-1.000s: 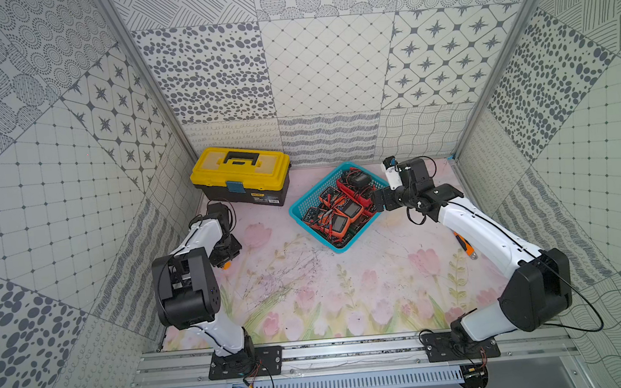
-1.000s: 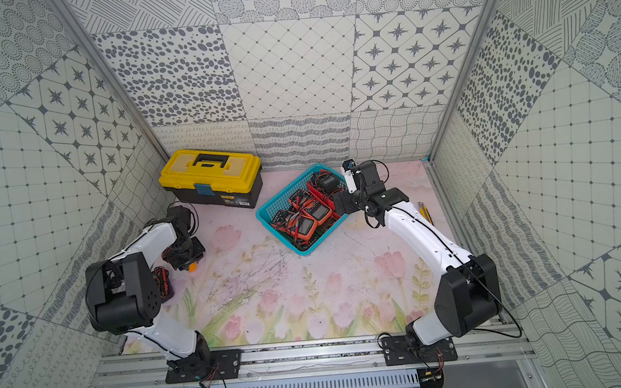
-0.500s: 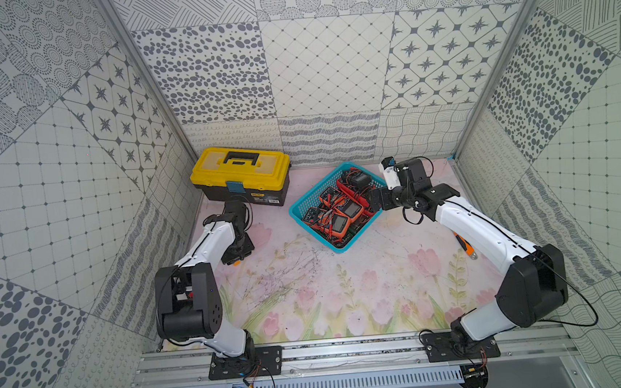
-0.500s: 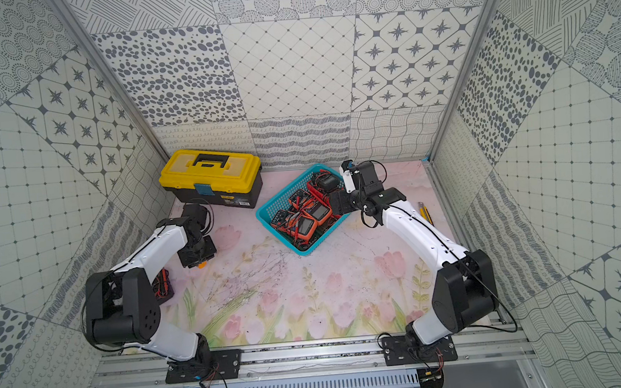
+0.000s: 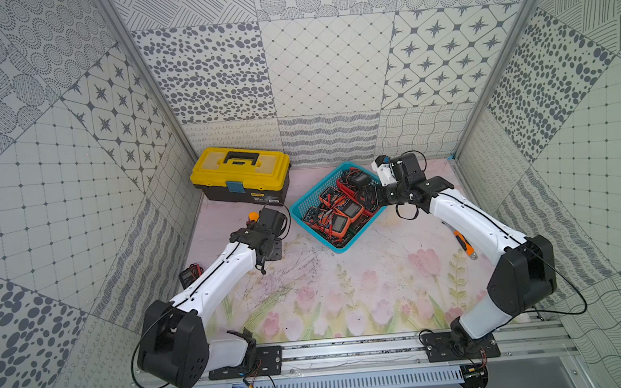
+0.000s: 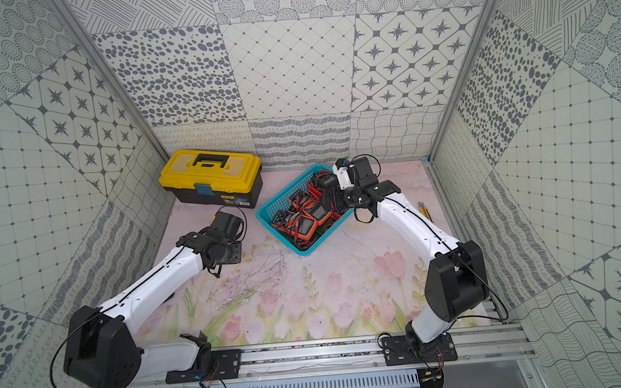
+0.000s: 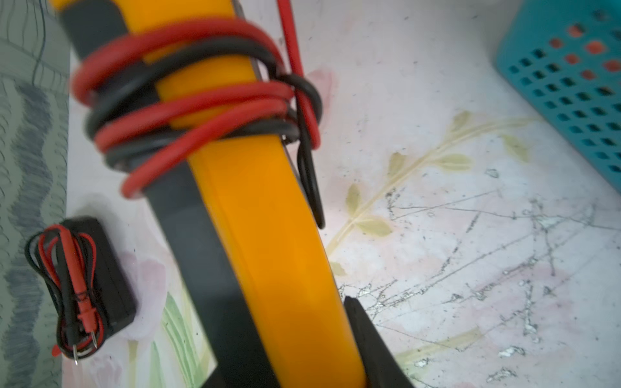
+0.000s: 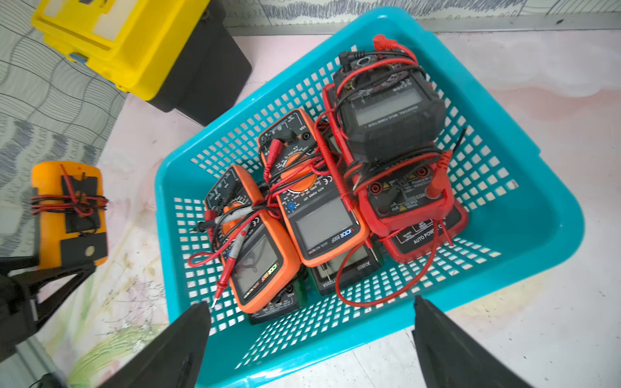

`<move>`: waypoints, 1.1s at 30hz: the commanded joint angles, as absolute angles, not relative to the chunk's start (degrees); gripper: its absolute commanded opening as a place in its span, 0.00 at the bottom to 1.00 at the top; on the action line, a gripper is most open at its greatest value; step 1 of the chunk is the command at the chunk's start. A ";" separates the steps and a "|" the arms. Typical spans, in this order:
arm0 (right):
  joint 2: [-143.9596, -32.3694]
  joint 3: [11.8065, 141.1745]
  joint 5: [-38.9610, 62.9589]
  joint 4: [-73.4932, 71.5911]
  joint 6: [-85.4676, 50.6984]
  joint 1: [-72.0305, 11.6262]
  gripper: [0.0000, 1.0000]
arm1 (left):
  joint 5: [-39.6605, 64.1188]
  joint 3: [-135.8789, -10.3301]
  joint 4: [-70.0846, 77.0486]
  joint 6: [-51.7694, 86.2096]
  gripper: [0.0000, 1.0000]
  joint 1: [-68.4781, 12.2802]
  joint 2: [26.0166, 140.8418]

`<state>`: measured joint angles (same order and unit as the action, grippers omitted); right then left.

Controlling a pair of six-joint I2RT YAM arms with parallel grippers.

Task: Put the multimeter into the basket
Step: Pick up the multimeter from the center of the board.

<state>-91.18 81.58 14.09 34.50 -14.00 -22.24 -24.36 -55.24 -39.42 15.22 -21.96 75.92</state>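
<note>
Far left: a black meter point(image 5: 190, 276) with coiled leads lies on the tabletop point(image 5: 346, 283) by the wall, untouched.

Left tool point(image 8: 79, 250): clenched on the multimeter point(image 7: 268, 235), a yellow-orange body bound with red and black leads point(image 7: 188, 111). It is held clear of the tabletop.

Change: a second ago this arm was folded back against the left wall. It has since swung out and forward, and the multimeter now hangs just short of the basket point(image 5: 304, 206), off its left corner and not yet over the rim. Judgement: pickup done, carry under way, drop still to come.

Toolbox point(image 5: 241, 177): behind the left arm, lid shut, not involved.

Basket: already heaped with orange, red and black meters point(image 8: 322, 215) and loose leads. Its right end looks the freest spot.

Right tool point(image 8: 311, 307): released, fingers spread wide, empty. It hovers at the basket's right rim, barely moved over the last second.

Far right: a small orange-handled tool point(image 5: 464, 245) lies by the wall.
</note>
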 commanded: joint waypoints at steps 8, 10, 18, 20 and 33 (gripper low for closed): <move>-91.76 87.99 40.22 36.22 -25.34 -16.40 0.99 | -18.00 -45.05 8.27 -28.24 0.00 -30.26 71.44; -92.18 89.12 44.38 36.00 -27.44 -16.35 0.97 | -13.19 -44.46 13.81 -32.49 0.00 -30.32 72.97; -96.02 87.51 52.57 29.54 -38.95 -17.58 0.91 | -7.51 -47.35 26.94 -45.30 0.00 -33.04 81.79; -97.06 87.21 51.83 29.77 -39.67 -18.36 0.91 | -8.21 -47.79 29.59 -49.06 0.00 -33.91 83.45; -103.38 90.11 49.15 29.27 -41.99 -23.00 0.85 | -10.98 -47.99 38.78 -64.10 0.00 -36.87 87.95</move>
<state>-102.17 87.99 49.43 31.31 -41.69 -22.57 -11.14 -47.62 25.63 -53.78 -36.23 87.29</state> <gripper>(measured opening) 0.863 0.367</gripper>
